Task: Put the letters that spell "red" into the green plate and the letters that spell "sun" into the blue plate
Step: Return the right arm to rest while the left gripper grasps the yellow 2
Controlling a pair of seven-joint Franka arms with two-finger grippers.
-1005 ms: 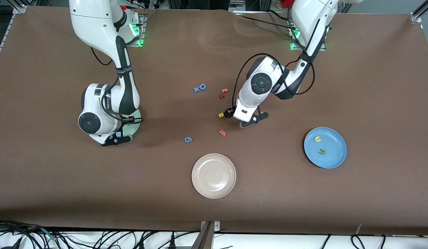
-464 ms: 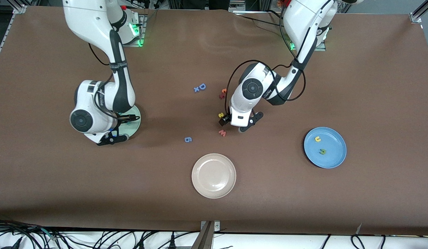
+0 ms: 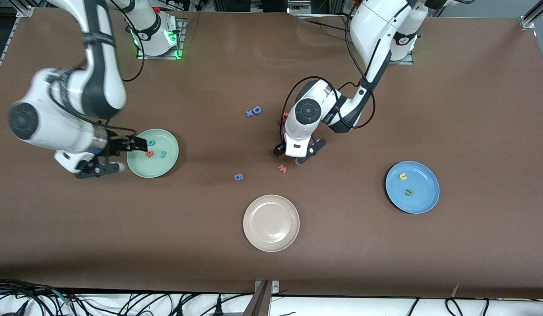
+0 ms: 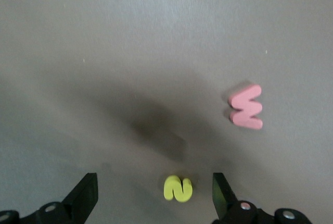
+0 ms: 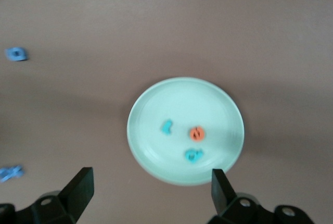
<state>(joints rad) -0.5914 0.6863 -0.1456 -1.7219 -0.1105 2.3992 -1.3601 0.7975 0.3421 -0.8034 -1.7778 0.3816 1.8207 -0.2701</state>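
A brown table carries three round plates, with the beige-white plate as the landmark near the front camera's edge.

The right arm comes from its base at its own end of the table. The right gripper hangs over the rim of the green plate, fingers spread wide and holding nothing. The left gripper hangs low over the table, farther from the front camera than the beige-white plate, fingers spread apart and empty, one on either side of the yellow n.

The green plate sits toward the right arm's end of the table from the beige-white plate, farther from the front camera. In it lie the teal d, the orange e and the teal r.

The blue plate sits toward the left arm's end from the beige-white plate. In it lie the yellow u and the olive-green s.

Farther from the front camera than the beige-white plate, loose on the table, lie a pink-red w, a blue 6 and a blue capital D.
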